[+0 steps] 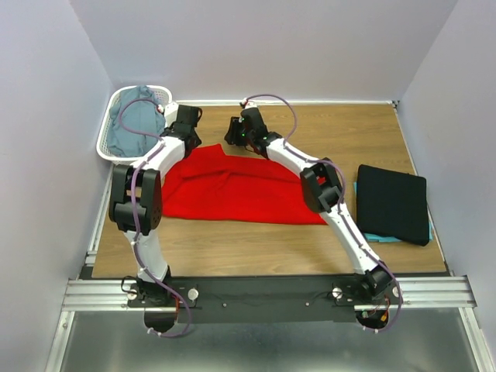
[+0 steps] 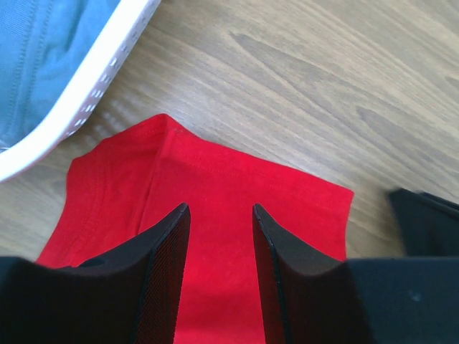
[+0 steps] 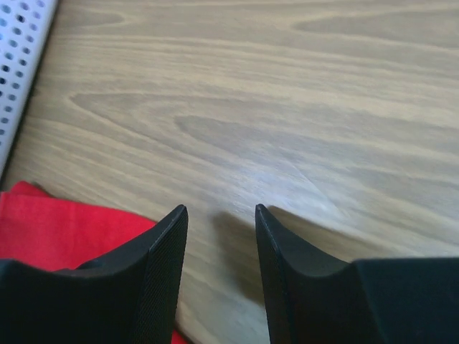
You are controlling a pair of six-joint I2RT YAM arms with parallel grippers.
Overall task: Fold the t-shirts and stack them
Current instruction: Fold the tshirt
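Red t-shirt (image 1: 240, 190); black t-shirt (image 1: 393, 203); grey-blue t-shirt (image 1: 136, 124); white lattice basket (image 1: 103, 141).

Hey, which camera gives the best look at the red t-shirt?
The top external view: nearly all of the red t-shirt shows there, spread on the table. The left wrist view catches only one end of it, and the right wrist view just a corner at the lower left.

We read this as robotics lab, test cell. Two white arms, left arm (image 1: 159, 155) and right arm (image 1: 345, 229), bolted to metal rail (image 1: 263, 293) at near edge of wood table (image 1: 256, 248). Purple cables (image 1: 273, 96) loop along arms. Plain pale walls (image 1: 46, 116) box table on three sides. Red shirt (image 1: 240, 194) and basket (image 1: 103, 143) sit on table among hardware.
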